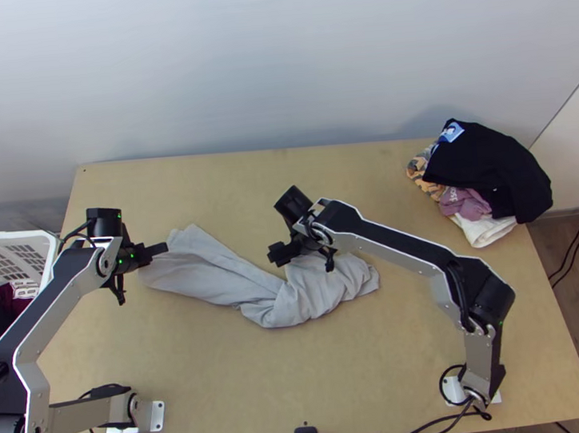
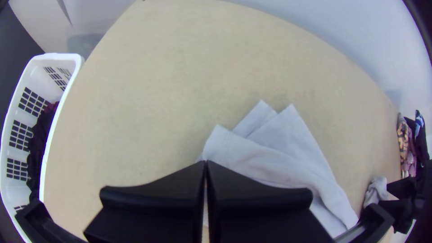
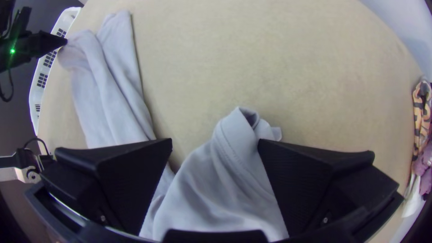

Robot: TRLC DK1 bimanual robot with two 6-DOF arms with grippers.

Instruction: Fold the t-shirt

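Over at the far left, there's the white laundry basket [image 1: 47,272] beside the table [image 1: 303,384], dark clothes [image 2: 39,148] down inside it. Next along, the left gripper [image 1: 162,248], fingers together, and yes, it's got the grey t-shirt [image 1: 221,270] pinched at its left end! Two corners of cloth poke out just beyond the grip on the far side. From there the shirt runs across the middle of the table in a long, loose, creased strip, narrowing before it bunches up at its right end. And right above that bunch hangs the right gripper [image 1: 302,257], fingers wide apart, a raised fold of the grey cloth showing between them. Last, on the table's far right corner, a pile: black garment [image 1: 486,165] on top, patterned orange, purple and white cloth [image 1: 487,231] peeking out from under it.
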